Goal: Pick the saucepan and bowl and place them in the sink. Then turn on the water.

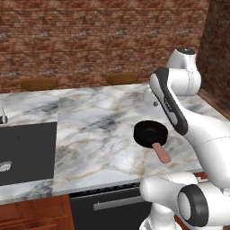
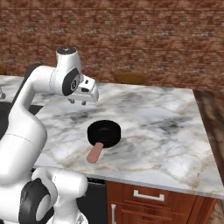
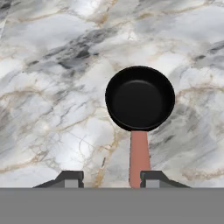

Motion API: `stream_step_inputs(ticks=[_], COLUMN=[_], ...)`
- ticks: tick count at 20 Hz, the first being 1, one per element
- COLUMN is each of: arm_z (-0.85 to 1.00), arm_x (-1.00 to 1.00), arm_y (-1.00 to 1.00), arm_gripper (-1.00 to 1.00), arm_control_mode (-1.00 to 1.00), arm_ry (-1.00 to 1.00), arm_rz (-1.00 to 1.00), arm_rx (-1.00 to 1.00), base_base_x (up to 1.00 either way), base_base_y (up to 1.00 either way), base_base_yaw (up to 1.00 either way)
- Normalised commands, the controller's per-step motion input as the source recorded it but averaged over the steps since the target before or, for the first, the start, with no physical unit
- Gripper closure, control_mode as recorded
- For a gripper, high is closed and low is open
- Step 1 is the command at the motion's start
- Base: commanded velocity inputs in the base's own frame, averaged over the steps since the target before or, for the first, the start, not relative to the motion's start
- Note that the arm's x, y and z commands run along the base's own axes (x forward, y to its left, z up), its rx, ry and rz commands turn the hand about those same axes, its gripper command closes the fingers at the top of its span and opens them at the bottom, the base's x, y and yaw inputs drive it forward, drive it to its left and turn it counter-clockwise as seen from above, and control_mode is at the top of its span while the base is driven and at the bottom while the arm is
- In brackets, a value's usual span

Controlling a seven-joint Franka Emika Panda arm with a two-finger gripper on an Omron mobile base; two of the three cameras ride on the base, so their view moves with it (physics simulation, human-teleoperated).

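The saucepan (image 1: 150, 133) (image 2: 104, 132) (image 3: 140, 98), black with a salmon-pink handle (image 3: 139, 155), sits upright on the marble counter (image 1: 99, 130), handle toward the front edge. My gripper (image 2: 78, 102) (image 3: 111, 180) hovers above the counter, toward the handle side and slightly to the left of the pan, open with nothing between its fingers. In the hand view the handle's end lies just inside the right fingertip (image 3: 153, 178). The black sink (image 1: 31, 148) is set into the counter at the far left, with a steel drain (image 1: 4, 165) showing. The bowl is out of view, and no water runs.
Two brown wooden stool tops (image 1: 38, 83) (image 1: 122, 77) stand behind the counter against the brick wall. A bit of the faucet (image 1: 3, 117) shows at the left edge. Dark drawers and wooden cabinets (image 2: 157, 197) lie below the counter's front edge.
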Motion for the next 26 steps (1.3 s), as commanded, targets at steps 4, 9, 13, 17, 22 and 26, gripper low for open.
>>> stream_step_inputs(ticks=[4,9,13,17,22,26], arm_z=[-0.05,-0.38,-0.63,-0.55,-0.58,-0.54], arm_x=[0.00,0.00,0.00,0.00,0.00,0.00], arm_y=[0.00,-0.02,-0.24,-0.31,-0.24,-0.10], arm_gripper=[-1.00,-1.00,-1.00,-1.00,-1.00,-1.00], arm_control_mode=[-1.00,-1.00,-1.00,-1.00,-1.00,-1.00], arm_ry=[0.00,0.00,0.03,0.11,0.15,0.16], arm_rz=[0.00,0.00,0.00,0.00,0.00,0.00], arm_rx=[0.00,0.00,0.00,0.00,0.00,0.00], base_base_x=[0.00,0.00,0.00,0.00,0.00,0.00], base_base_y=[0.00,0.00,0.00,0.00,0.00,0.00], base_base_yaw=[0.00,0.00,0.00,0.00,0.00,0.00])
